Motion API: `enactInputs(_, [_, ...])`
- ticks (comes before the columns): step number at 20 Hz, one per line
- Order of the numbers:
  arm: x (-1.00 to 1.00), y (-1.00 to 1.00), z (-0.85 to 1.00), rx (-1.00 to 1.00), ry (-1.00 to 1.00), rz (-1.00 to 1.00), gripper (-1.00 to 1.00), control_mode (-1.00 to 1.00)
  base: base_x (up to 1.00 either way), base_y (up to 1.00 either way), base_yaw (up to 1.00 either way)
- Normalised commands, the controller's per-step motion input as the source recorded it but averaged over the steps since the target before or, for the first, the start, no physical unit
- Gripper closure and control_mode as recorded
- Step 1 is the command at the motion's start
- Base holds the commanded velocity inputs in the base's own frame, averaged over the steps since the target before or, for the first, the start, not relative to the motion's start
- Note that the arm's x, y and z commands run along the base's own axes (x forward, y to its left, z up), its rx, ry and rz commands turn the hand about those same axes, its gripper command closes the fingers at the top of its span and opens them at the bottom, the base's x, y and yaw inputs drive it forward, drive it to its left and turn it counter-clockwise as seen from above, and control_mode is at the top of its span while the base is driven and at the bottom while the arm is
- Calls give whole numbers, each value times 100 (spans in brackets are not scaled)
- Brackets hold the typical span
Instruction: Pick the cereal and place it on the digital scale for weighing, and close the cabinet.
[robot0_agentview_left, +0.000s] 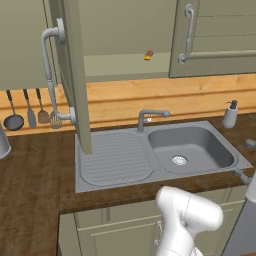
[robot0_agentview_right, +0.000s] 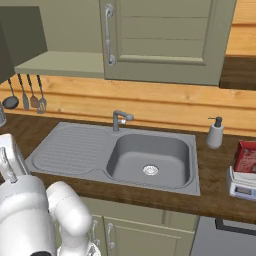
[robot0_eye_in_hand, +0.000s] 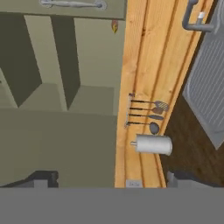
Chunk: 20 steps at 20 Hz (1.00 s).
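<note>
The cereal (robot0_agentview_right: 246, 156), a red box, stands on the white digital scale (robot0_agentview_right: 242, 185) at the counter's far right. The cabinet (robot0_agentview_left: 125, 30) hangs above the sink. Its left door (robot0_agentview_left: 75, 75) swings out towards me, edge-on, with a curved bar handle (robot0_agentview_left: 49, 75). Its right door (robot0_agentview_left: 215, 35) is shut. My gripper (robot0_eye_in_hand: 113, 180) is open with nothing between its fingertips (robot0_eye_in_hand: 43, 177). In the rolled hand view it faces the open cabinet (robot0_eye_in_hand: 48, 61) and the wooden backsplash, far from the cereal.
A small yellow-and-red item (robot0_agentview_left: 148, 55) lies on the cabinet shelf. Below are the steel sink (robot0_agentview_left: 190, 147) with its faucet (robot0_agentview_left: 150, 117), a soap dispenser (robot0_agentview_left: 230, 114), hanging utensils (robot0_agentview_left: 30, 112) and a paper towel roll on a holder.
</note>
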Motion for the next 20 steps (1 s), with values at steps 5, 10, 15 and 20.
enactInputs(5, [-30, 100, -50, 4, -42, -19, -100, -100, 0, 0, 0])
enactInputs(10, [-31, 100, -30, 6, -42, -18, -100, -100, 0, 0, 0])
enactInputs(15, [-55, 100, -22, 0, -25, -17, -100, -100, 0, 0, 0])
enactInputs(20, [-61, 100, -43, -17, -3, 0, -100, -100, 0, 0, 0])
